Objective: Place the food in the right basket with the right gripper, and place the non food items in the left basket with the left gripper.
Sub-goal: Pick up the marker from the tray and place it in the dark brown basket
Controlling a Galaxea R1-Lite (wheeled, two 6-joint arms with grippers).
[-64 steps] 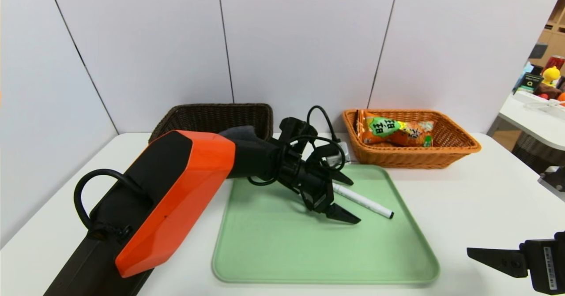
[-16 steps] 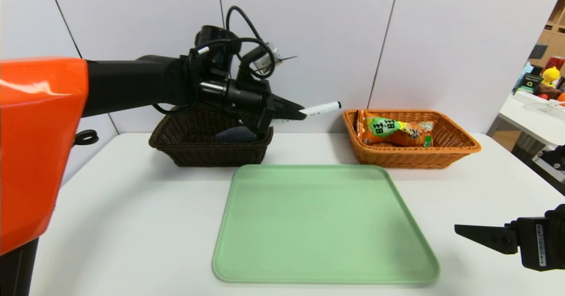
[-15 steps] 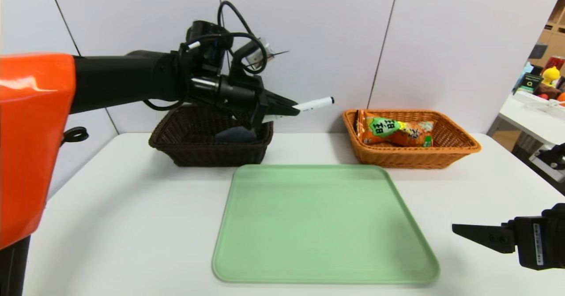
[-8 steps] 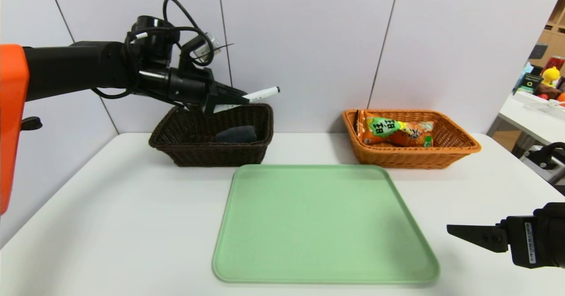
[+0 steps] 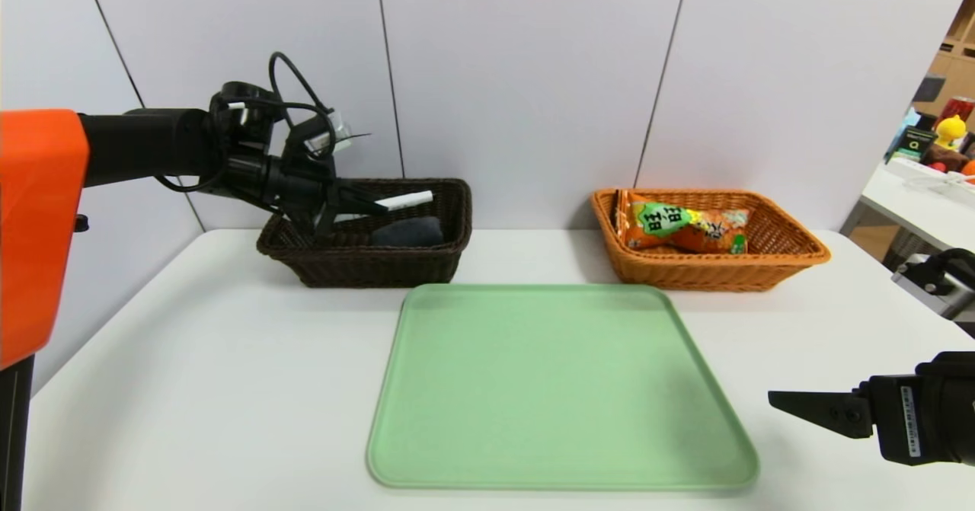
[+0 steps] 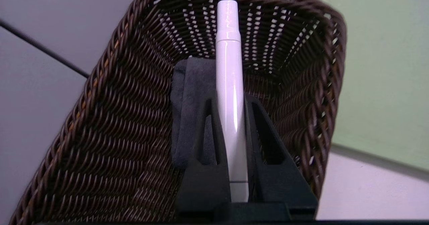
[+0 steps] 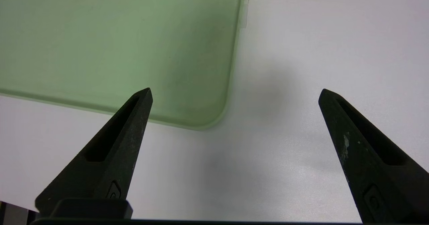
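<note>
- The white marker (image 6: 229, 67) was clamped between the two fingers of the left end effector (image 6: 230, 99), which was positioned at the dark brown basket (image 5: 373, 269).
- The marker was held lengthwise along the fingers, with its black-tipped end pointed away from the wrist, over the inside of that basket; whether the wicker was touched by it could not be told.
- The dark grey cloth (image 5: 409, 231) was laid in the same basket, partly covered from the left wrist camera by the marker and a finger.
- The orange snack bag (image 5: 678, 225), with its green label, was contained in the orange-tan basket (image 5: 716, 273).
- The right end effector (image 7: 235, 90) was held with its fingers spread wide apart and nothing between them, above the desk (image 5: 190, 381) near a corner of the green tray (image 5: 564, 389).
- The tray was set flat on the desk, in front of both baskets.
- Behind the baskets, the desk was bordered by white panels (image 5: 525, 77).
</note>
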